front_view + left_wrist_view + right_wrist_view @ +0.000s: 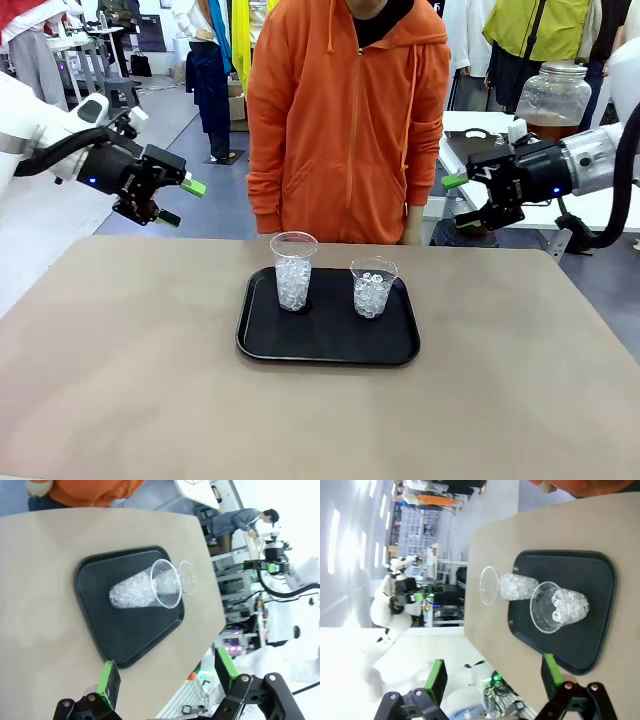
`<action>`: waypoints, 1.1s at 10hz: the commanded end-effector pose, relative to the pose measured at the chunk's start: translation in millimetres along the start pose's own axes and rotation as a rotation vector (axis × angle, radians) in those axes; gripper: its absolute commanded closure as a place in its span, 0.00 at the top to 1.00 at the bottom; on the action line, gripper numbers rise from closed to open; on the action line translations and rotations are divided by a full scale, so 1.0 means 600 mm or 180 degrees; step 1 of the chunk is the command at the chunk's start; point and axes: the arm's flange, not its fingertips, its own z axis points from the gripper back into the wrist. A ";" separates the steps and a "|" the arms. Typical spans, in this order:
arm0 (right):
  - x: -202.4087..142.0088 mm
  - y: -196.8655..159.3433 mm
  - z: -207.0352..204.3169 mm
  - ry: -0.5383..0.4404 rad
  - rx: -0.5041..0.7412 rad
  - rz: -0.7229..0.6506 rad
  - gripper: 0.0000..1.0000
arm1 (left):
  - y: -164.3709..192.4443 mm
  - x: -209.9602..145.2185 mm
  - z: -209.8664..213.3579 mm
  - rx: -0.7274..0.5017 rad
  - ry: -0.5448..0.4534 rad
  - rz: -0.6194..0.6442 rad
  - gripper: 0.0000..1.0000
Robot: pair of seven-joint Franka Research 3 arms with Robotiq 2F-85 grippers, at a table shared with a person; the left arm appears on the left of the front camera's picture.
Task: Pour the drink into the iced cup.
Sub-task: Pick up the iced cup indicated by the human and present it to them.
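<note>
two clear plastic cups of ice stand on a black tray [328, 345] at the middle of the tan desk [120, 380]. the tall cup [293, 270] is on the left and the short cup [373, 288] on the right, a little apart.

the drink [545, 127] is a thin amber-brown layer low in a big lidded glass jar [553, 90]. the jar sits on a white table off the far right, beyond the desk. a person in an orange hoodie [345, 120] stands at the far edge.

the left end effector [182, 202] hangs open and empty above the far left corner. the right end effector [460, 200] hangs open and empty off the far right, just in front of the jar.

the front view gives the cups' heights and the jar. the left wrist view looks into the tall cup [145, 586], with the short cup's rim [188, 577] showing past it, between the wide-apart pads [109, 682]. the right wrist view shows the short cup [559, 607] nearer and the tall cup [515, 586] beyond.
</note>
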 end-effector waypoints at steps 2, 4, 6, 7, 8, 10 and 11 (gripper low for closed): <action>0.012 -0.060 -0.003 -0.0003 0.0418 -0.0430 1.00 | 0.066 0.005 -0.022 -0.0567 -0.0032 0.0078 1.00; 0.008 -0.105 -0.009 0.0060 0.0714 -0.0540 1.00 | 0.102 0.002 -0.035 -0.0858 -0.0022 0.0042 1.00; 0.013 -0.144 -0.017 0.0113 0.0869 -0.0682 1.00 | 0.137 0.006 -0.047 -0.0973 0.0075 0.0314 1.00; 0.016 -0.153 -0.021 0.0143 0.0902 -0.0715 1.00 | 0.151 0.008 -0.048 -0.1010 0.0087 0.0546 1.00; 0.020 -0.160 -0.023 0.0147 0.0905 -0.0726 1.00 | 0.160 0.011 -0.049 -0.1129 0.0130 0.0688 1.00; 0.029 -0.171 -0.021 0.0175 0.0995 -0.0752 1.00 | 0.169 0.020 -0.048 -0.1315 0.0138 0.0784 1.00; 0.033 -0.175 -0.019 0.0178 0.1049 -0.0771 1.00 | 0.170 0.025 -0.045 -0.1391 0.0123 0.0827 1.00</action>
